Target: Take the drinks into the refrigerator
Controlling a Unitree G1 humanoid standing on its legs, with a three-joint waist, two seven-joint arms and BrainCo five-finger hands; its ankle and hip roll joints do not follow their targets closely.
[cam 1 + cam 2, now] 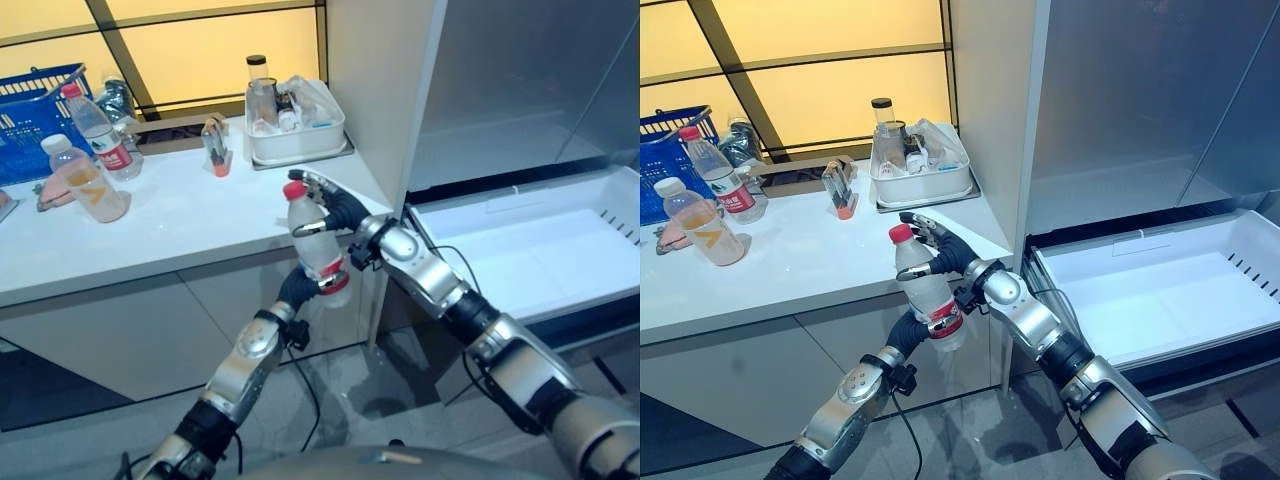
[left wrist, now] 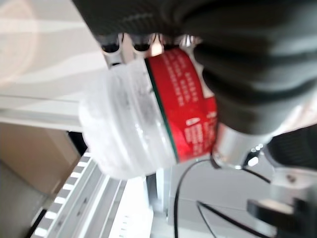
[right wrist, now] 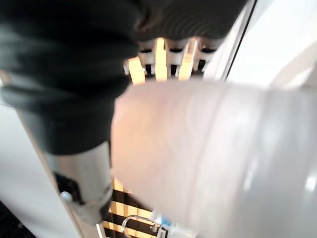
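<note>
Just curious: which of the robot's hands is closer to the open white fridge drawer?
Right. The right hand is open around the bottle's upper part on the side facing the white drawer; the left hand holds its base, farther away.

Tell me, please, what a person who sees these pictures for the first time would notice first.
First, the clear bottle with a red cap, held upright in front of the white counter: the left robot hand grips its lower part and the right robot hand is open around its upper part. To the right, the open white refrigerator drawer waits. Two more bottles stand on the counter's far left, by a blue basket.
</note>
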